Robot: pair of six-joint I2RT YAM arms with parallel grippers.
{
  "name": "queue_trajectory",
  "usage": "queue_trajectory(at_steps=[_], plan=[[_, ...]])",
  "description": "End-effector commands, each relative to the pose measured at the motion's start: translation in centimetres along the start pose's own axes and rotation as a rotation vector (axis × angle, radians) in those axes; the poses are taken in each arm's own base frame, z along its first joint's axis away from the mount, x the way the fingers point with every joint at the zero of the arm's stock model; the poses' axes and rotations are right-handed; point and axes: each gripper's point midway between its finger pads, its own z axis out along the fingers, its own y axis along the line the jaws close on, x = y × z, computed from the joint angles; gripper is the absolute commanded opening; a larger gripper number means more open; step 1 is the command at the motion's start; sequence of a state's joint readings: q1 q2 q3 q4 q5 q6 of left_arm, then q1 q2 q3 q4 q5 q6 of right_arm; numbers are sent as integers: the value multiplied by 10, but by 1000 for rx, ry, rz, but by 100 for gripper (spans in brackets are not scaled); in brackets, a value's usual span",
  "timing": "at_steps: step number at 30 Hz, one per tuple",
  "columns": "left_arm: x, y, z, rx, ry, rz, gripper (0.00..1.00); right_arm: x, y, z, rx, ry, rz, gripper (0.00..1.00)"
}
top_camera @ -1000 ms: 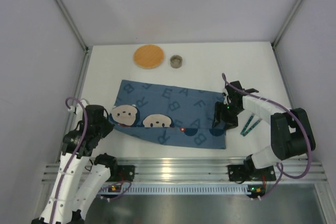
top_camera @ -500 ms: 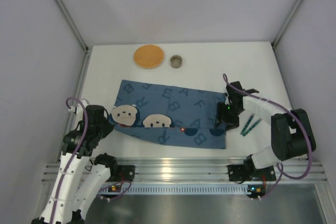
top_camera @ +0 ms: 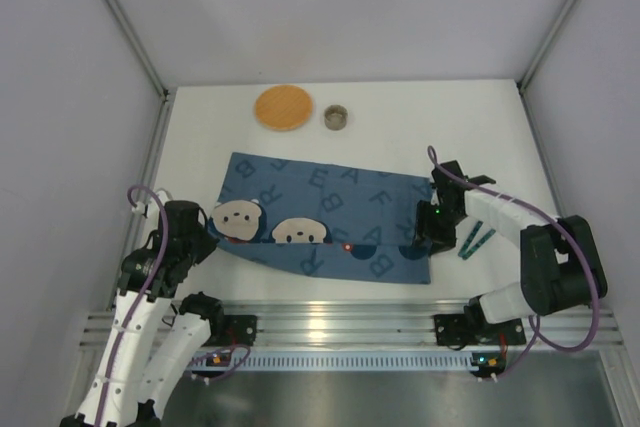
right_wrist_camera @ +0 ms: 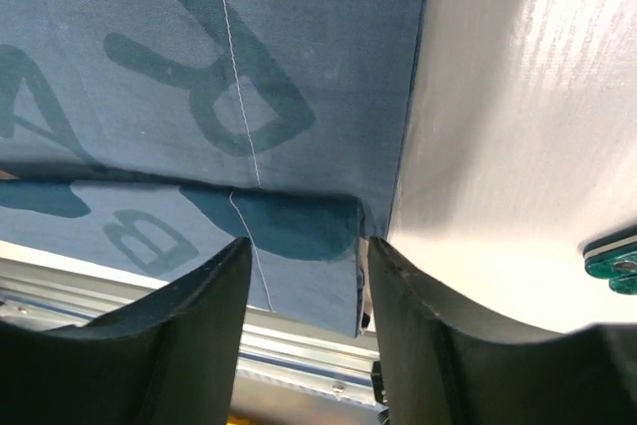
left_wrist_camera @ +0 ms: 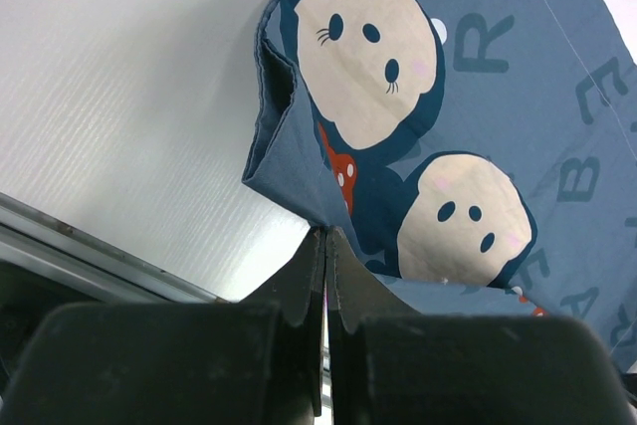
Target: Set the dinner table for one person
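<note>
On the white worktop (top_camera: 420, 127), which spreads beneath everything, the left hand (left_wrist_camera: 325, 234) is pinched tight on the near-left corner of the blue letter-print cloth mat (top_camera: 340, 192), while the right hand (right_wrist_camera: 307, 244) stands half open astride the mat's folded right edge.

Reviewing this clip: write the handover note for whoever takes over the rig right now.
Left gripper: shut on the near-left corner of the blue mat.
Right gripper: open, jaws straddling the mat's folded near-right corner, not clamped.
Things: the mat lies mid dinner table, its near edge folded over. The wooden coaster and small metal cup sit at the far side. The teal utensils lie right of the mat.
Done: nothing is set on the mat.
Left: flatten the mat, then probably place coaster, cup and utensils.
</note>
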State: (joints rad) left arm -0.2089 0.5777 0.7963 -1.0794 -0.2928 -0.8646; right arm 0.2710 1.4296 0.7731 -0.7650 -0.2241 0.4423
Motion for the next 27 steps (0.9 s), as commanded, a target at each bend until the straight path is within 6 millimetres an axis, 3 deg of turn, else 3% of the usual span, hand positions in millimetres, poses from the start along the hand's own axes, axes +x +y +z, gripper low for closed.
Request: queue_trajectory(at_steps=[1, 7, 14, 17, 23, 27], plan=[[-1, -1, -1, 12, -5, 7, 0, -5, 4, 3, -4, -20, -6, 49], [-1, -1, -1, 11, -4, 8, 0, -1, 7, 9, -5, -8, -17, 36], [-1, -1, -1, 11, -4, 8, 0, 4, 8, 7, -11, -5, -28, 0], [-2, -1, -2, 12, -5, 4, 0, 6, 16, -4, -55, -19, -39, 0], [-21, 0, -23, 19, -84, -46, 0, 52, 42, -38, -111, -9, -193, 0], [-15, 1, -21, 20, -59, -52, 0, 96, 33, -42, -121, 40, -212, 0]])
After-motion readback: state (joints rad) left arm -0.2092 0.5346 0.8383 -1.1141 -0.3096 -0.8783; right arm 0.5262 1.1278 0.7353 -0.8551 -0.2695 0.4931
